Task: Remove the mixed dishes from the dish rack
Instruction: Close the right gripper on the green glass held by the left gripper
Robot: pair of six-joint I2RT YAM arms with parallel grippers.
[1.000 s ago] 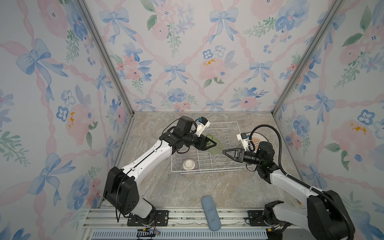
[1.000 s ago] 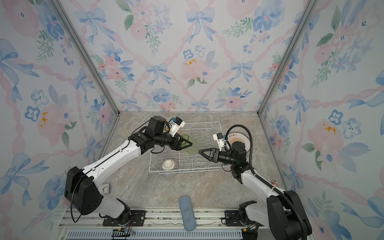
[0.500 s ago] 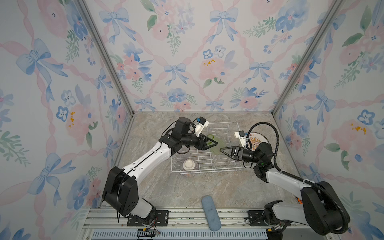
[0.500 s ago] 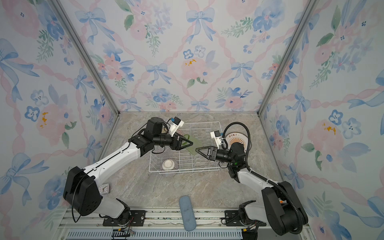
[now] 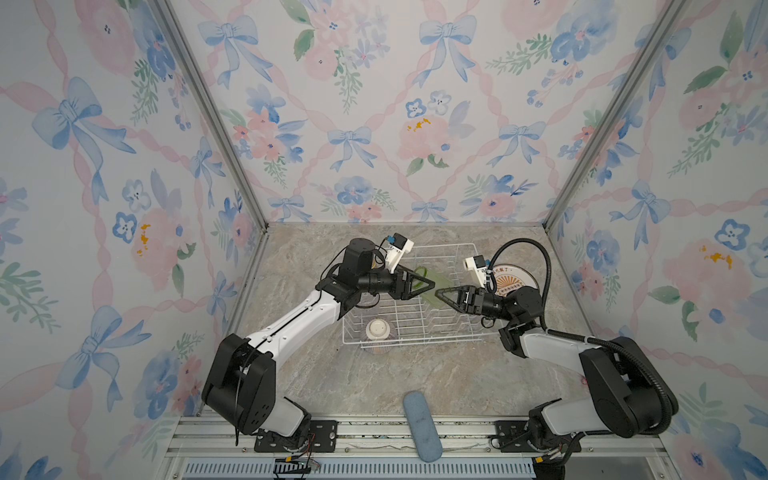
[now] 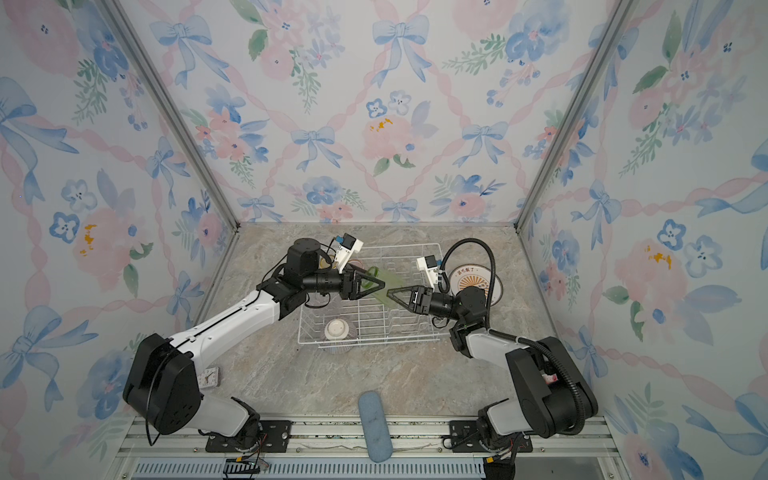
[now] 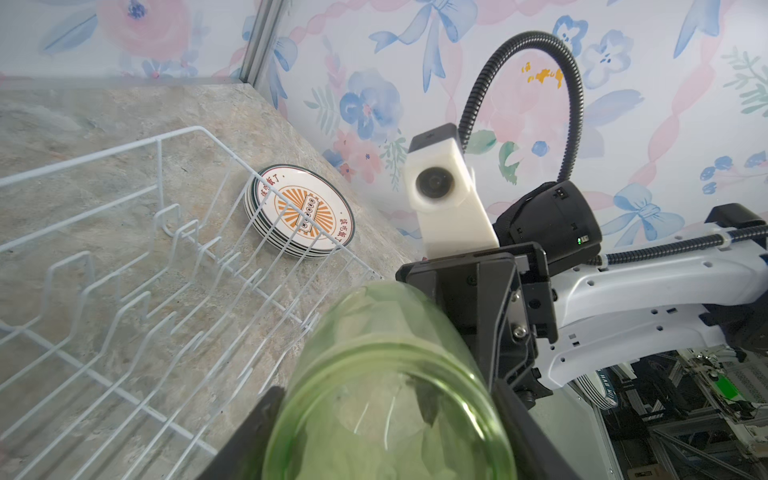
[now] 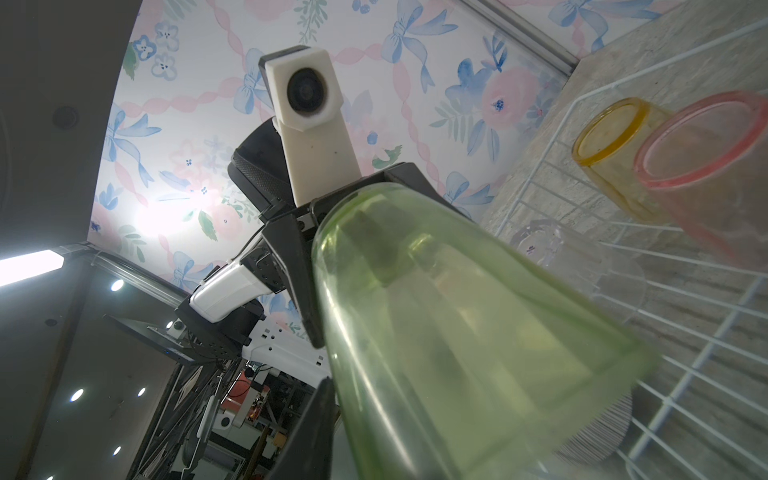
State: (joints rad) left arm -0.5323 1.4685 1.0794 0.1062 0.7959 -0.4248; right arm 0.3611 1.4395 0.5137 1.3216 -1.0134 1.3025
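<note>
Left gripper (image 5: 430, 284) around green tumbler (image 7: 386, 374), over rack (image 5: 432, 342)

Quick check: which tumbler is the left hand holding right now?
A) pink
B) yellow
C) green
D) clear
C: the left wrist view shows the green tumbler clamped in the left hand, while the yellow tumbler and pink tumbler stand untouched in the right wrist view.
</note>
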